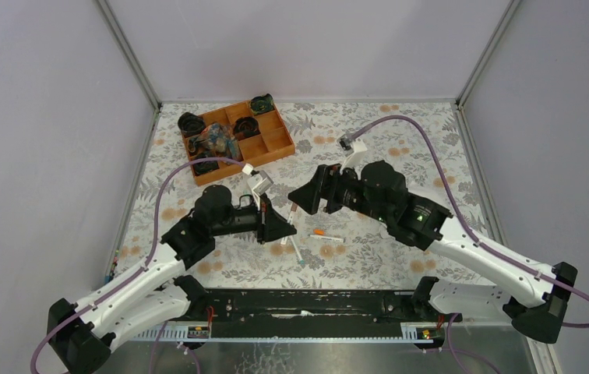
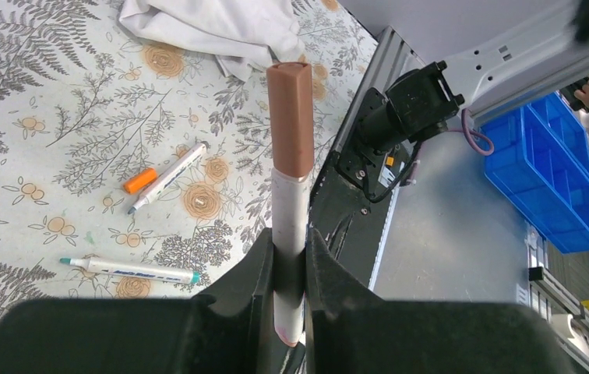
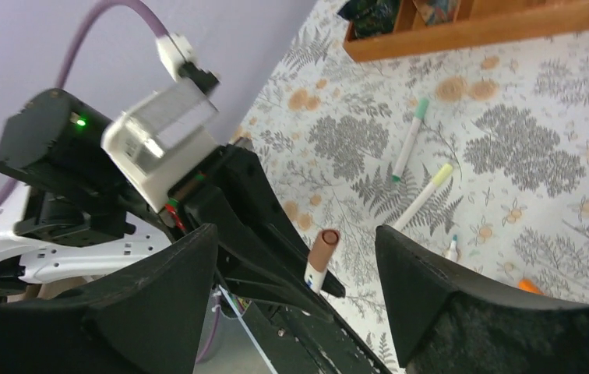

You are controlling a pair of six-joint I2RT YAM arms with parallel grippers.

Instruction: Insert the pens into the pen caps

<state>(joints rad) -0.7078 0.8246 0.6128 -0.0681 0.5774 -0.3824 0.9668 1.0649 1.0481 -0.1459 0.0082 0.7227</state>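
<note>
The left gripper [image 2: 290, 257] was clamped on a white pen [image 2: 288, 206], its brown cap [image 2: 290, 117] seated on top, held upright, apparently for pressing home; the right gripper [image 3: 295, 245] stood wide open, empty, facing it; three loose pens [image 2: 165, 178] and an orange cap [image 2: 139, 181] lay on the table [image 2: 42, 93] nearby.

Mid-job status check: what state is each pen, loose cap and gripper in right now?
White pen with brown cap: capped, clamped in the left gripper.
Left gripper: shut on that pen.
Right gripper: open, empty.
Orange cap: loose on the table, on no pen.
Bare white pen: uncapped, lying beside the orange cap.
Green-capped white pen: capped, lying flat.
Yellowish-capped white pen: capped, lying flat.
</note>
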